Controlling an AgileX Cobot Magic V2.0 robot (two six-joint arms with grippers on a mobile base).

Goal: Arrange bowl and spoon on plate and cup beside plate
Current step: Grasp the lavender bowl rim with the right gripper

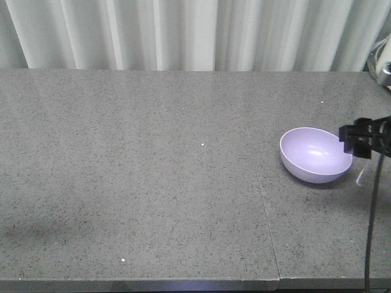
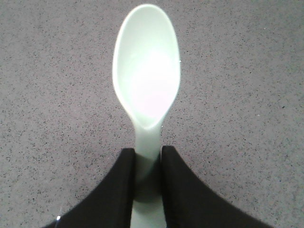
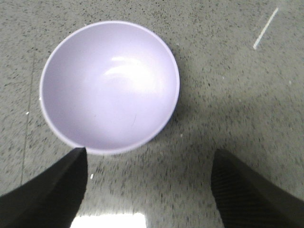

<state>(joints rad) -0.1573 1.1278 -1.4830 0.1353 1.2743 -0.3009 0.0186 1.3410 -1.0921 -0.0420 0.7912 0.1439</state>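
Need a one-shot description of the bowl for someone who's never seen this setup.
On the long grey speckled table, look toward its right end in the front view. There sits a small round lavender-purple plastic bowl, empty, beside the open black right gripper. It is the only coloured, rounded thing there.

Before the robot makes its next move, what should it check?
1. Grip on the spoon: ok, left jaws shut on its handle.
2. Room in the right jaws: ok, open wide, holding nothing.
3. Where the bowl is: ok, empty, on the table just ahead of the right jaws.
4. Right jaws touching the bowl: no.
5. Where the plate is: not ok, no view shows it.
6. Where the cup is: not ok, no view shows it.
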